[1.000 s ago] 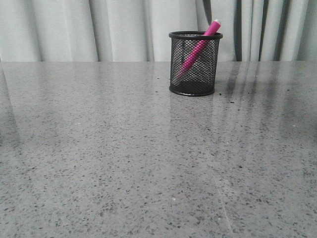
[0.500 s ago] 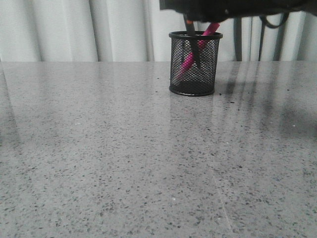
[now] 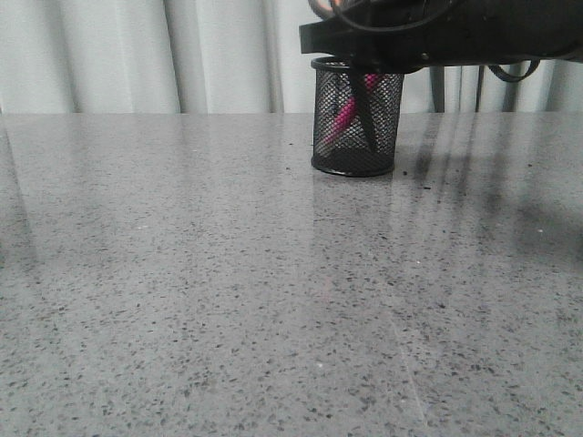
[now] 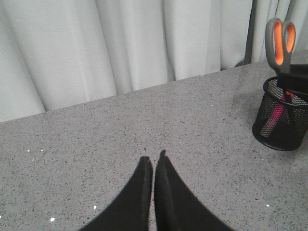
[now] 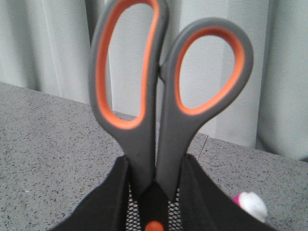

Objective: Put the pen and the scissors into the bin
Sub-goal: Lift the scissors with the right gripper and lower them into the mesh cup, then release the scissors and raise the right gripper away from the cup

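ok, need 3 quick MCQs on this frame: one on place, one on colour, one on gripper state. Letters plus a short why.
1. Where is the pen?
A. flat on the table
B. inside the bin
C. in the left gripper

2. What colour lines the finger loops of the scissors?
A. orange
B. blue
C. green

3. How is the right gripper?
A. open and holding nothing
B. out of sight
C. shut on the scissors, blades down in the bin

Key: 1 B, pink shows through the mesh in the front view. 2 A, both loops have orange inner rims in the right wrist view. 3 C, its fingers clamp the scissors just below the loops, above the bin's mesh.
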Available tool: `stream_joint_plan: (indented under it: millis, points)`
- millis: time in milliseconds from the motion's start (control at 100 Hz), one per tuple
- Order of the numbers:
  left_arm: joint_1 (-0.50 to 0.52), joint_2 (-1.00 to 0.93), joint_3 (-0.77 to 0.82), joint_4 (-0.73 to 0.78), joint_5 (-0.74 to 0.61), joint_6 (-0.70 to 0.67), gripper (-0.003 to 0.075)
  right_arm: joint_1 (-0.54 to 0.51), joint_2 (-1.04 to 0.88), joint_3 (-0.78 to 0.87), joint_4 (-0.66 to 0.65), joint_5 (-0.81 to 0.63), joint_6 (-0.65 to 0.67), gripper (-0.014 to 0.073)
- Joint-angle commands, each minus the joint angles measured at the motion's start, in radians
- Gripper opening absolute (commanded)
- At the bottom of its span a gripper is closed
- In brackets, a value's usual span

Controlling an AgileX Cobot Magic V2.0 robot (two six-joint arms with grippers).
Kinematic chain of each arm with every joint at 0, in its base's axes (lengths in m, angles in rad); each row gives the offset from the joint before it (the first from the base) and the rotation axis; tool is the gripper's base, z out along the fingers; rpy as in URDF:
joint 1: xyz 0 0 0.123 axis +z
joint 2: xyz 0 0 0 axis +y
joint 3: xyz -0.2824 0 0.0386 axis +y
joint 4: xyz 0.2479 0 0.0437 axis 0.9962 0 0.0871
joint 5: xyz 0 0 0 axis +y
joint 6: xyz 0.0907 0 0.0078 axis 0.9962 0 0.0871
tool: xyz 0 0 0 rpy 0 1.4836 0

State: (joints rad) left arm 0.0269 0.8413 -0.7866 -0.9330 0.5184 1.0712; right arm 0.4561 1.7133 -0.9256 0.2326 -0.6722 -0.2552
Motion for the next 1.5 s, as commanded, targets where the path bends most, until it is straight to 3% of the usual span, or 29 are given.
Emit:
stream_joint_plan:
  millis: [0,100,230,300,630,870,960,1110,1250,1490]
  points:
    - [0.003,-0.005,-0.029,-0.036,-0.042,-0.001,-0.0019,-0.003,-0.039,-0.018,-0.008,-0.071,-0.002,-0.0070]
    - [0.003,-0.005,-0.029,-0.036,-0.042,-0.001,-0.0019,-0.003,-0.039,-0.018,-0.008,-0.079,-0.002,0.0006]
    - [0.003,-0.005,-0.029,-0.036,-0.042,-0.001,-0.0019,-0.003,-0.048,-0.018,-0.008,-0.091,-0.002,0.0212]
    - [0.003,-0.005,-0.029,-0.036,-0.042,-0.001,-0.0019,-0.003,-0.055,-0.018,-0.008,-0.095,-0.002,0.0280]
    - [0.003,-0.005,-0.029,-0.036,-0.042,-0.001,-0.0019,-0.003,-0.157,0.002,-0.008,-0.092,-0.002,0.0288]
    - [0.003,-0.005,-0.029,-0.036,-0.042,-0.001,-0.0019,-0.015,-0.325,0.067,-0.008,-0.096,-0.025,0.0262]
    - [0.003,-0.005,-0.029,-0.033,-0.042,-0.001,-0.0019,-0.033,-0.404,0.103,-0.008,-0.082,-0.044,0.0161]
    - [0.003,-0.005,-0.029,-0.012,-0.044,-0.001,-0.0019,-0.075,-0.543,0.162,-0.008,-0.010,-0.047,-0.0077]
    - [0.003,-0.030,0.012,-0.035,-0.095,0.058,-0.0019,-0.109,-0.682,0.219,-0.008,0.100,-0.050,-0.0076]
    - [0.003,-0.195,0.180,-0.280,-0.234,0.262,-0.0019,-0.139,-0.932,0.408,-0.008,0.218,-0.120,-0.0076]
